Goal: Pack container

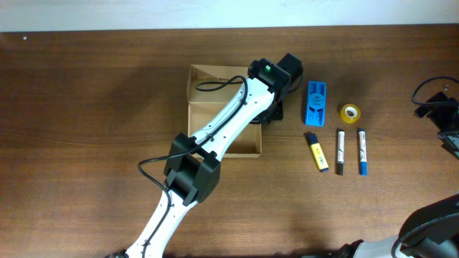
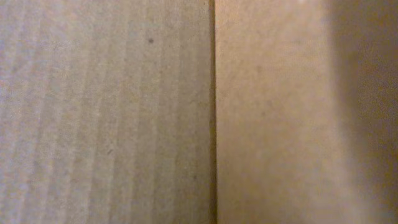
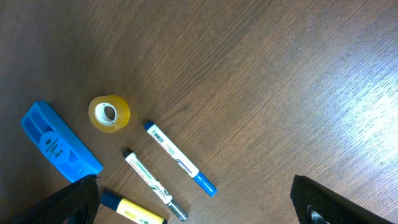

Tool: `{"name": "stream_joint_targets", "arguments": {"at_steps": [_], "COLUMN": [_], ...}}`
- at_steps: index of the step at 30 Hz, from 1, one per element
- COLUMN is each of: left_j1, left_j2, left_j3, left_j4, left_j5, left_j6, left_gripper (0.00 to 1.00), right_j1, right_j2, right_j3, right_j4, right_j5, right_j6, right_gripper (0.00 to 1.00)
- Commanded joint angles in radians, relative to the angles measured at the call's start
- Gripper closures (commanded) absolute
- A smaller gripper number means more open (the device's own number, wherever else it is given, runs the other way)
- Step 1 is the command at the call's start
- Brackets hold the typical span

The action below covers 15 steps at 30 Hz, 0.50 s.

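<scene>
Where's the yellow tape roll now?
In the overhead view, the yellow tape roll lies right of the blue plastic tool, just above the blue marker.

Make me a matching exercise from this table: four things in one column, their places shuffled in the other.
Things:
1. container
2. tape roll
3. yellow highlighter
4. blue-capped marker

Places:
A. rightmost of the three pens in the row
B. beneath the left arm
C. leftmost of the three pens in the row
D. just right of the blue plastic piece

Pairs: 1-B, 2-D, 3-C, 4-A
</scene>
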Motion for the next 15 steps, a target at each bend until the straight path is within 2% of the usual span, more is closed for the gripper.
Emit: {"name": "stream_joint_targets", "arguments": {"at_steps": [1,6,12,13,14,15], "left_j1": [0.007,0.013,0.015,0.016,0.018,0.018], "left_j2": [0.003,0.003,0.003,0.003,0.003,0.003], "left_j3": [0.012,0.012,0.012,0.012,0.012,0.013], "left_j4": [0.022,0.045,0.05,0.049,0.049,0.05], "left_j5": [-0.045,-0.044,-0.045,-0.044,-0.045,-0.044], "left_j6": [-0.001,-0.001,0.003,0.006,0.007,0.019], "left_gripper": [0.98,0.91,0.9,0.85,0.67,0.56], "right_j1": [0.013,0.026,0.026,0.026,0.026,0.026], "right_j2": [0.001,0.001,0.001,0.001,0.001,0.001], "right_j3": [0.016,0.016,0.016,0.016,0.016,0.016], "right_j4": [-0.001,0.0,-0.001,0.0,0.0,0.0], "right_j5": [0.008,0.01,0.013,0.013,0.013,0.013], "right_j6": [-0.001,-0.001,-0.001,-0.001,-0.001,-0.001], "right_gripper": [0.01,0.01,0.01,0.01,0.01,0.01]}}
